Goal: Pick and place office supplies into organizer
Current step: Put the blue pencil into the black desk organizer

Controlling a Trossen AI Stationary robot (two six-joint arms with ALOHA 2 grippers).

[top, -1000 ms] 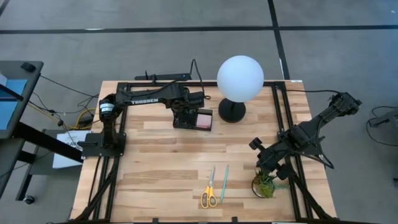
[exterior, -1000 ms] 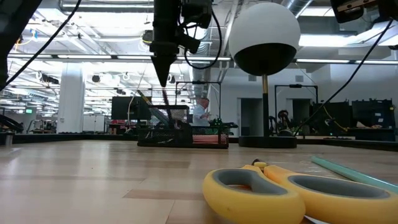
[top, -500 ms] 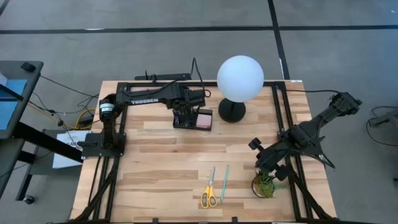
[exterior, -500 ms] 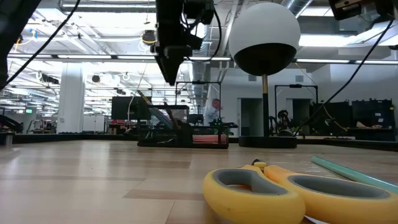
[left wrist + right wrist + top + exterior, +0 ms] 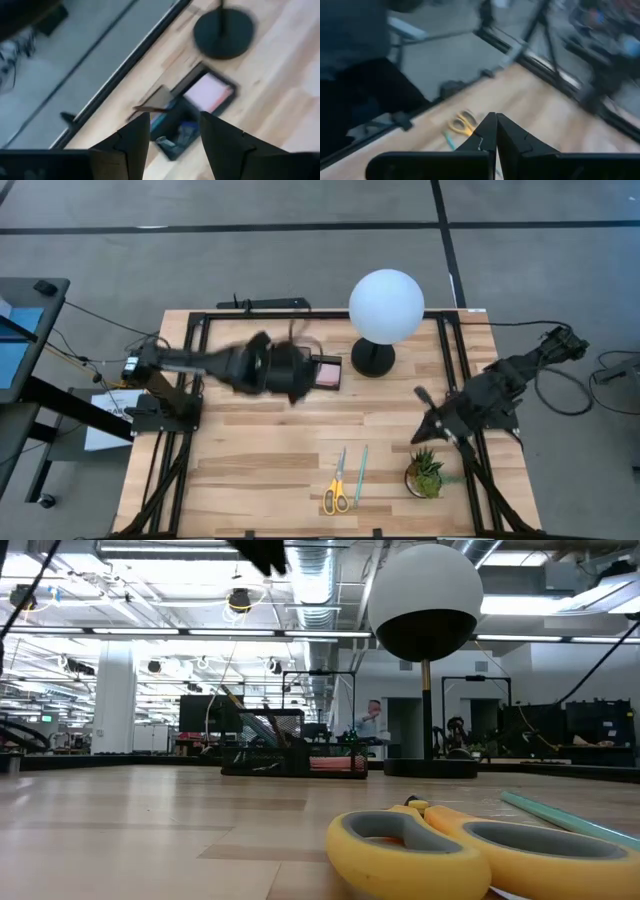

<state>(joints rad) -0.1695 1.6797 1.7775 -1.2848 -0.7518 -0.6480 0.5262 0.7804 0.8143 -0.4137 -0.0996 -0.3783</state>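
The black organizer (image 5: 181, 119) stands at the table's far middle, with a pink pad (image 5: 209, 92) in its tray and pens in its cup section. My left gripper (image 5: 172, 131) hovers open and empty above the organizer's near side; in the high view it is blurred (image 5: 290, 385). The yellow-handled scissors (image 5: 337, 483) and a teal pen (image 5: 360, 473) lie flat side by side near the front edge. My right gripper (image 5: 495, 127) is shut and empty, raised at the right above the table (image 5: 422, 398).
A white globe lamp (image 5: 386, 305) on a black base (image 5: 372, 358) stands just right of the organizer. A small green potted plant (image 5: 425, 475) sits near the front right, below my right arm. Bare wood lies between the organizer and the scissors.
My left gripper has opened above the organizer, then risen, rolled and swung toward the table's near edge. My right gripper has lifted from over the plant and tipped up, staying shut. The scissors and the teal pen have stayed put.
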